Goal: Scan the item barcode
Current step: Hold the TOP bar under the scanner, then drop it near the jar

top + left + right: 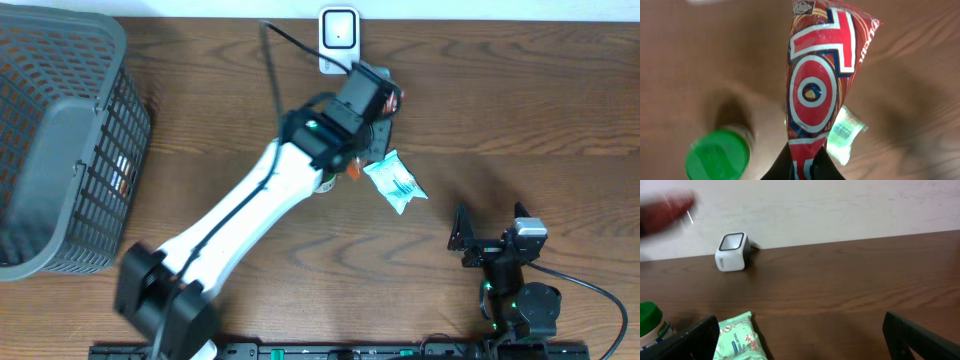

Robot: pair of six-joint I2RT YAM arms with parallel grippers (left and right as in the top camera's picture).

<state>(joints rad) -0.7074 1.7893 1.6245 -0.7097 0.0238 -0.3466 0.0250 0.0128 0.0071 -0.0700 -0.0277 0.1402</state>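
Sitting at the left end of the wooden table [500,100]: grey mesh basket [125,150]. Lying mid-table: pale green packet [396,182], possibly wipes, near green-capped bottle [717,155].

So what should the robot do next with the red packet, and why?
Probably carry the packet away from the scanner and set it down on the table. The left gripper is shut on the packet, holding it above the table just beside the scanner, and no barcode shows on the side in view.

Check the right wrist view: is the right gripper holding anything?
No, the right gripper stands wide open, nothing between its jaws.
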